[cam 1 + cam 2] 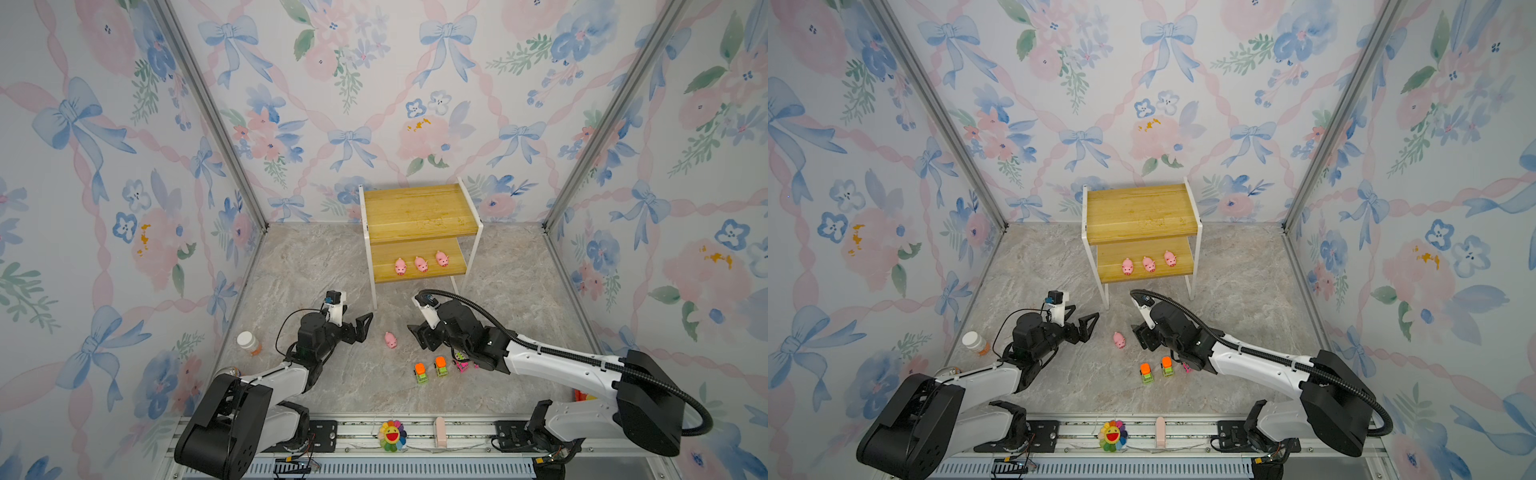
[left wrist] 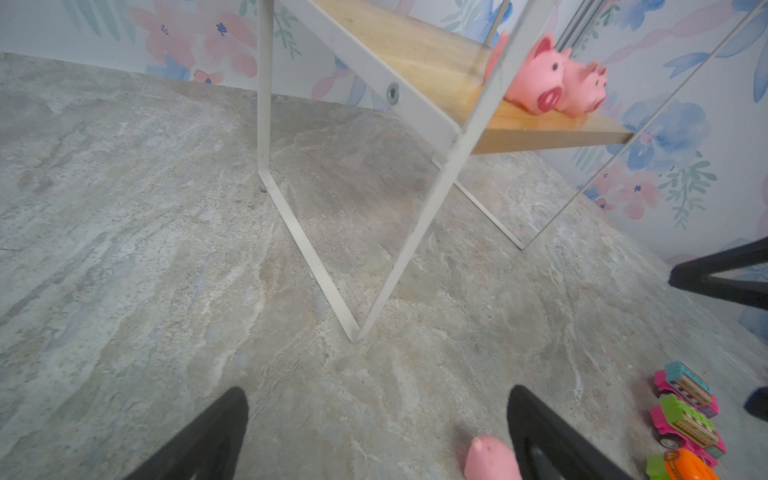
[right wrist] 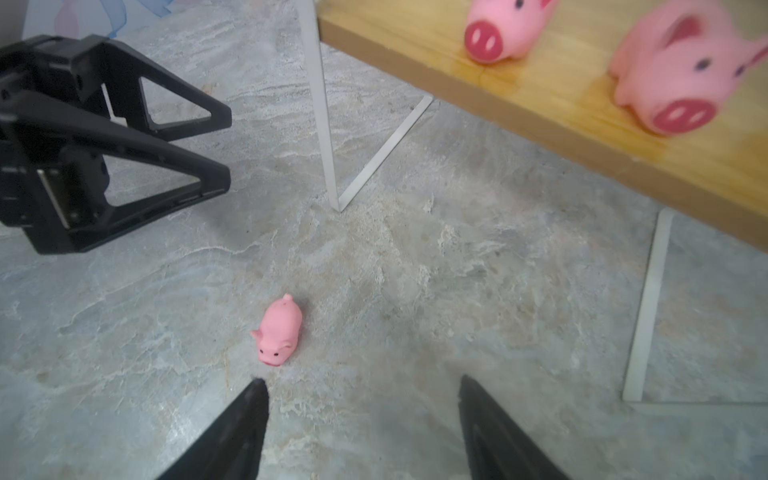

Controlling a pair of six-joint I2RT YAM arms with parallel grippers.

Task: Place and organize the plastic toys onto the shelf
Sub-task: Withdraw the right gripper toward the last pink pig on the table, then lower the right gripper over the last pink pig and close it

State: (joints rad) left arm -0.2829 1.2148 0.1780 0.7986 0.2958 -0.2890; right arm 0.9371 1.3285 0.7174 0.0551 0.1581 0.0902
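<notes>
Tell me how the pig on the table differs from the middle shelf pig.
The table pig sits on the table; the middle pig sits on the shelf's lower board. The table pig stands alone; the middle pig has neighbour pigs either side. Both are pink and face the robot.

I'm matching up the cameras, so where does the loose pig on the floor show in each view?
In a top view: pig on the floor before the shelf.
In a top view: pig, same spot.
Left wrist: pig half cut off, beside the left gripper.
Right wrist: pig whole, just ahead of the right gripper.
Shared landmark: the shelf's white front leg.
</notes>
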